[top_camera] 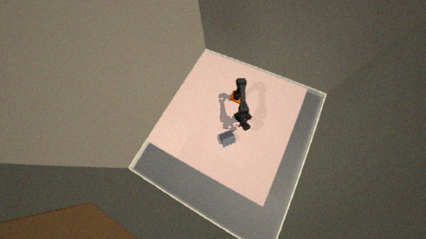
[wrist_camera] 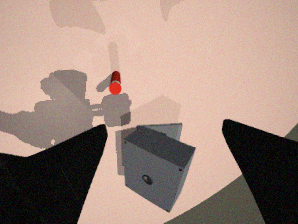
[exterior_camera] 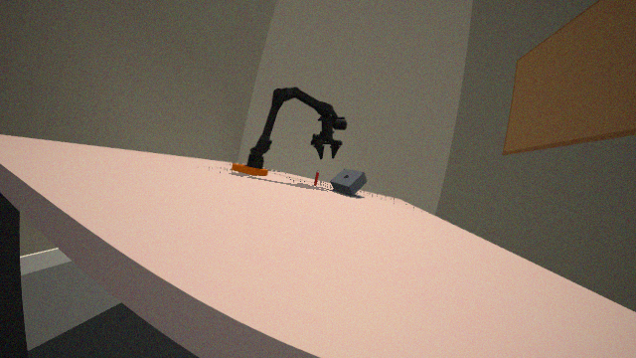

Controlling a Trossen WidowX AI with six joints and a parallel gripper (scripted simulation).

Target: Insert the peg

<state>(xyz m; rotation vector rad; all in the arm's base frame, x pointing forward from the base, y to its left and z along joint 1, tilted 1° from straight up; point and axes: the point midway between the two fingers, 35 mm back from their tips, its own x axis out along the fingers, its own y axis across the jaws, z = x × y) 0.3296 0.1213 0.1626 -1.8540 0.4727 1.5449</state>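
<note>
A red peg (top_camera: 239,124) (exterior_camera: 316,179) (wrist_camera: 115,88) stands upright on the table; its top looks round in the wrist view. The grey block with the sloped panel (top_camera: 227,139) (exterior_camera: 353,182) (wrist_camera: 165,167) sits beside it, to the right in the exterior view. The dark hole (exterior_camera: 346,176) (wrist_camera: 147,179) shows in its face and looks round. My gripper (exterior_camera: 328,157) (wrist_camera: 164,128) is open and empty, pointing down, above the peg's height. In the wrist view the peg lies above the line of the fingertips, nearer the left finger, and the block shows between the fingers.
The arm's orange base (top_camera: 234,98) (exterior_camera: 249,170) stands on the pink table (top_camera: 198,82) (exterior_camera: 248,239), on the far side of the peg from the block. The arm's shadow falls around the peg. A brown panel (exterior_camera: 571,85) is at the right in the exterior view.
</note>
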